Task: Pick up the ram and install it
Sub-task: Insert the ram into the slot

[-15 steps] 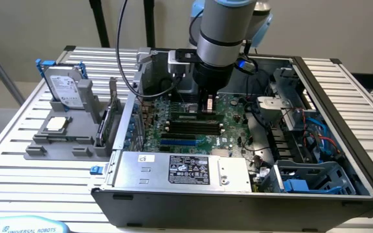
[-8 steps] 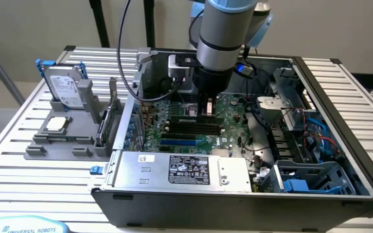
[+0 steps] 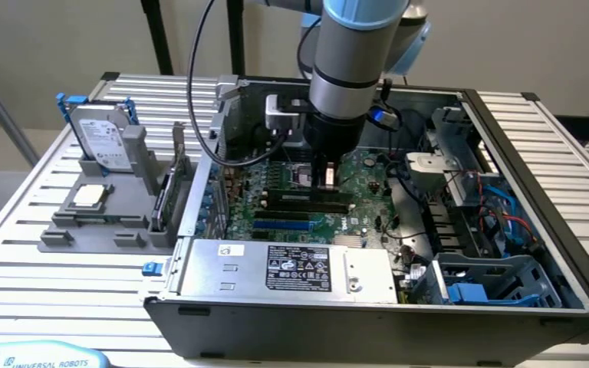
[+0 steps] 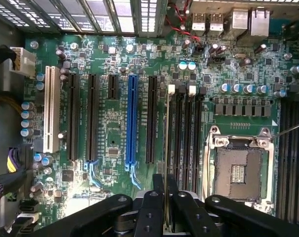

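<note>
Ram [image 4: 167,148]: held edge-on, pinched between the gripper [image 4: 165,197] fingers [image 4: 154,207]; long axis parallel to the memory slots [image 4: 186,133], directly above the outermost slot beside the CPU socket [image 4: 238,170].

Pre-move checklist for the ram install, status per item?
1. Thin green circuit-board ram stick clamped between the black gripper fingers: ok.
2. Ram stick parallel to the long black memory slots: ok.
3. Ram stick seated in a slot: cannot tell, seen edge-on.
4. White latches at the slot ends open: cannot tell.
5. Silver metal CPU socket apart from the gripper: ok.
</note>
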Controlling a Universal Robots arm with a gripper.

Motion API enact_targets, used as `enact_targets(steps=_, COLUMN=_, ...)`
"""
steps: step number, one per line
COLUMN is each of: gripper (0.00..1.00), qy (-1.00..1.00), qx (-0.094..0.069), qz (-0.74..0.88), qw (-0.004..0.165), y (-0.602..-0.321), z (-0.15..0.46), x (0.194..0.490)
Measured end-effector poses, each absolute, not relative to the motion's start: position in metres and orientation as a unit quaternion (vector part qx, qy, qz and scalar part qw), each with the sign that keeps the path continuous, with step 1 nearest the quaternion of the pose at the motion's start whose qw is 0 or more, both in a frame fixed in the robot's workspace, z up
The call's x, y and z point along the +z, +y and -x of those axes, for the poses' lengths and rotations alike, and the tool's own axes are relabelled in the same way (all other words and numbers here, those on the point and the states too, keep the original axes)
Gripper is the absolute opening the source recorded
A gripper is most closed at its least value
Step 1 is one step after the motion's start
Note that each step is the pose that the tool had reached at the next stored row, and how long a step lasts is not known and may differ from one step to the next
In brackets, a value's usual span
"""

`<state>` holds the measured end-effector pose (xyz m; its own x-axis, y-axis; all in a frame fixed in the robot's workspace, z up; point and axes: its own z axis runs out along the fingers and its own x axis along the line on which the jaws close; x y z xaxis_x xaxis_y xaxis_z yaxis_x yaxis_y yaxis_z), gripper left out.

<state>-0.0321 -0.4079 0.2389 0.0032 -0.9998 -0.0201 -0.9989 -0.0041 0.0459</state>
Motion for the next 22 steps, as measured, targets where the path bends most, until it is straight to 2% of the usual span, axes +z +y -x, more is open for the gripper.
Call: enact_targets(steps=22, gripper=0.14, qy=-0.705, qx=-0.021, qz=-0.709, qw=0.011, y=-0.4010, z=0.0330, x=0.2295)
